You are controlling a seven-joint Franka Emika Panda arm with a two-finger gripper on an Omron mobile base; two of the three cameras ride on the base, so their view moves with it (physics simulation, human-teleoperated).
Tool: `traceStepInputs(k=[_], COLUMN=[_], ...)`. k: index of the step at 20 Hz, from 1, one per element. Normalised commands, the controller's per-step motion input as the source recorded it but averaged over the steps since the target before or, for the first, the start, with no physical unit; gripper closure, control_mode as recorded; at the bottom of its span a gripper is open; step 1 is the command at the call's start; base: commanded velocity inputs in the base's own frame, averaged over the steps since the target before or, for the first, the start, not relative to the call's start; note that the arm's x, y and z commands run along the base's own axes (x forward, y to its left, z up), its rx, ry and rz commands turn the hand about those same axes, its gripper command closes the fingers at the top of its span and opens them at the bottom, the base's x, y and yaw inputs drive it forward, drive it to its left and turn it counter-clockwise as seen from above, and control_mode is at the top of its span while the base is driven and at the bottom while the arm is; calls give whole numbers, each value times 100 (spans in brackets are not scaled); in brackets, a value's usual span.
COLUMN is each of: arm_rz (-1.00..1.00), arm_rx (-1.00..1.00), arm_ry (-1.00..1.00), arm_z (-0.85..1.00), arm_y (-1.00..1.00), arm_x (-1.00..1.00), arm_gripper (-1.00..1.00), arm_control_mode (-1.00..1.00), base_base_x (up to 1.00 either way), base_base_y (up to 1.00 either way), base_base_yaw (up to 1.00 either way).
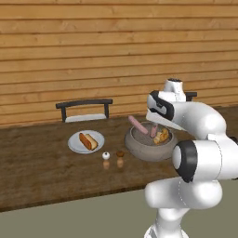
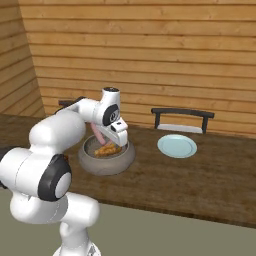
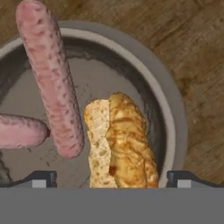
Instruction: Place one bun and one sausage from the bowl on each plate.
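Pincer: the pincer (image 3: 112, 177) hangs low over the bowl with its fingers spread wide apart, one tip at each bottom corner of the hand view, gripping nothing.
Bowl: the speckled grey bowl (image 1: 139, 148) stands on the wooden surface (image 1: 42, 162), just in front of the arm.
Bun: one split bun (image 3: 120, 142) lies inside the bowl against its wall, between the fingertips as the hand view shows it.
Sausages: a long sausage (image 3: 50, 74) leans over the bowl's rim; a second sausage (image 3: 19, 131) lies beside it.
Grey-white plate: the plate (image 1: 74, 145), left of the bowl, carries a bun.
Blue-green plate: the blue-green plate (image 2: 177, 145) sits right of the bowl, before a chair (image 2: 182, 120).
Shakers: a white shaker (image 1: 106, 156) and a brown shaker (image 1: 120, 154) stand between the grey-white plate and the bowl.
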Motion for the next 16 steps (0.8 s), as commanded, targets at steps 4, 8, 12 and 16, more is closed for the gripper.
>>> traceStepInputs(k=[4,8,12,16], arm_rz=[0,0,0,0], arm_rx=[5,7,1,2], arm_ry=[2,0,0,-1], arm_z=[-24,-16,-28,-10], arm_y=[-7,-23,0,19], arm_x=[-13,-31,-6,0], arm_gripper=[-100,-100,-100,-100], arm_control_mode=[-100,-100,-100,-100], base_base_x=[0,0,0,0], base_base_y=[0,0,0,0], base_base_yaw=[0,0,0,0])
